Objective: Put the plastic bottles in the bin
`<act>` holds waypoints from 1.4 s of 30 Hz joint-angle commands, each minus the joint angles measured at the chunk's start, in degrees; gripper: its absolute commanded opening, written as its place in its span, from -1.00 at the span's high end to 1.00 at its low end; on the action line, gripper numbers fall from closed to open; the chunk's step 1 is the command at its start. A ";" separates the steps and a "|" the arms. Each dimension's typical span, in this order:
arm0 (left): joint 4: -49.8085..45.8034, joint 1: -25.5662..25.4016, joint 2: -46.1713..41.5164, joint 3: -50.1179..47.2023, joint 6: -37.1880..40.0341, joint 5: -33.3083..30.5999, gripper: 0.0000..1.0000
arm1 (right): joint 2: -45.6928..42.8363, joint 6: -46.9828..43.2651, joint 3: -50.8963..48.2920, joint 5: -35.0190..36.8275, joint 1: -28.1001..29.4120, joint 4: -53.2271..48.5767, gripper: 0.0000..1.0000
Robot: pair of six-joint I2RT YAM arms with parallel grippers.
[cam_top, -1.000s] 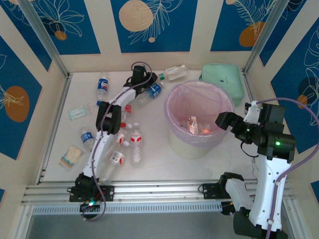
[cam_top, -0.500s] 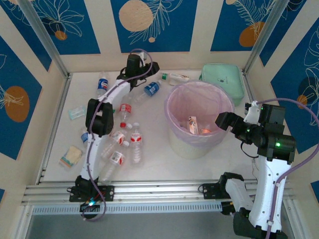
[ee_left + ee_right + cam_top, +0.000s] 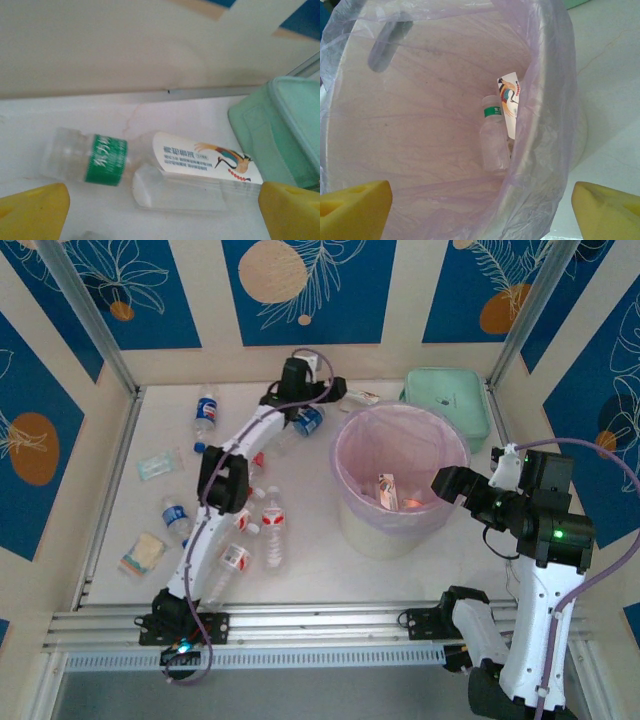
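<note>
Lying beyond the bin [image 3: 385,537], a green-labelled bottle [image 3: 200,162] faces the spread left jaws; spread right jaws hover over the bin.

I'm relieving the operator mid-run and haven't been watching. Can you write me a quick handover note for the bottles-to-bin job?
Left end effector: open, empty, facing a green-labelled bottle that lies beside the mint case.
Right end effector: open, empty, poised over the bin.
Done: at least one bottle lies in the bin.
Left: the green-labelled one, blue-labelled bottles and a cluster of red-and-white bottles, all on the table.
</note>
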 commanded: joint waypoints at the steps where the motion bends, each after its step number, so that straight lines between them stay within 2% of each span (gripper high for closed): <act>1: -0.82 -4.30 -0.05 4.85 -1.27 -9.05 -0.95 | -0.67 0.58 1.53 -1.04 0.45 -1.47 -0.85; 4: -2.64 -6.74 -0.14 4.97 -0.97 -15.24 -0.99 | -1.04 0.20 1.54 -0.57 0.45 -1.98 -0.85; 6: -5.34 -7.72 -1.17 4.04 -3.57 -17.82 -0.99 | -1.21 0.05 1.24 -0.57 0.45 -2.08 -0.85; 11: -0.93 -8.33 -7.60 -7.91 -19.06 -18.47 -0.99 | -1.58 0.17 -0.30 -1.13 0.41 -1.02 -0.85; 14: -1.29 -8.06 -9.19 -10.24 -26.45 -17.78 -0.99 | -1.57 -0.18 -0.47 -1.06 0.45 -0.98 -0.85; 17: -2.01 -8.09 -8.71 -9.22 -30.40 -17.61 -0.99 | -1.68 -0.59 -0.34 -0.21 0.45 -1.09 -0.86; 20: -5.57 -7.96 -5.08 -3.42 -34.13 -17.05 -0.99 | -1.91 -0.73 -0.40 0.00 0.45 -1.17 -0.86; 24: -4.17 -7.71 -0.44 0.41 -40.66 -15.93 -0.99 | -2.52 -1.01 -0.32 0.79 0.43 -1.56 -0.86; 28: -4.49 -7.71 3.31 4.65 -43.41 -15.41 -0.99 | -2.78 -1.33 0.43 1.55 0.45 -2.39 -0.85; 34: -5.05 -7.80 4.12 3.96 -46.39 -16.77 -0.99 | -2.77 -0.91 0.31 1.02 0.45 -1.79 -0.85; 38: -2.73 -7.83 5.27 3.31 -49.38 -18.41 -0.99 | -2.87 -0.80 0.31 1.19 0.45 -1.96 -0.85; 42: 5.73 -8.15 9.52 3.92 -55.82 -20.30 -0.99 | -2.97 -0.82 0.39 1.19 0.45 -2.12 -0.85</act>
